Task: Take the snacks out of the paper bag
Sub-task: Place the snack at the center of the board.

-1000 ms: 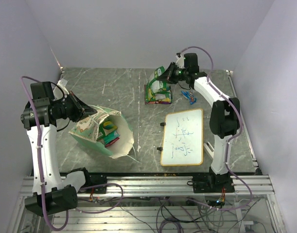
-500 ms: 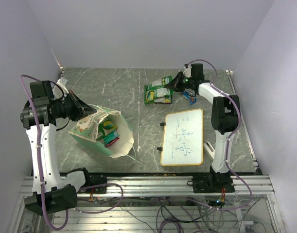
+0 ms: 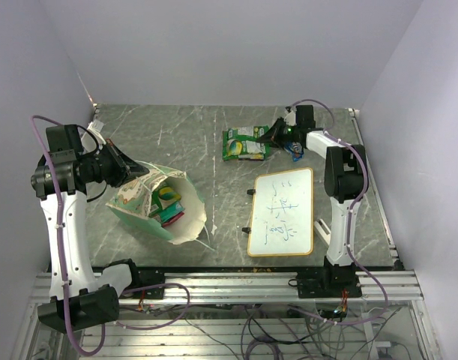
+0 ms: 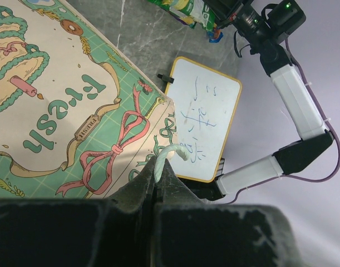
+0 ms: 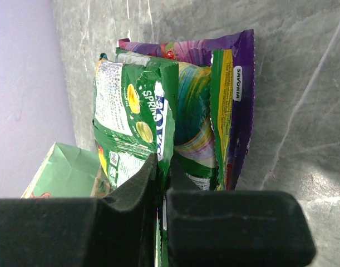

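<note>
The paper bag (image 3: 139,196) lies tilted at the left with its mouth open toward the front right; green and pink snack packets (image 3: 169,206) show inside. My left gripper (image 3: 135,171) is shut on the bag's white string handle (image 4: 168,154), beside the bag's patterned side panel (image 4: 64,111). At the far middle, my right gripper (image 3: 270,136) is shut on the edge of a green snack packet (image 5: 133,111) that lies over a purple packet (image 5: 236,100) on the table. A small blue wrapped candy (image 3: 293,148) lies by the right wrist.
A whiteboard (image 3: 282,211) with writing lies at the front right, also in the left wrist view (image 4: 200,128). The grey marbled table (image 3: 184,135) is walled on three sides.
My right gripper has lowered the green packet onto the purple one at the far middle and drawn slightly right. The left arm and bag have not moved.
</note>
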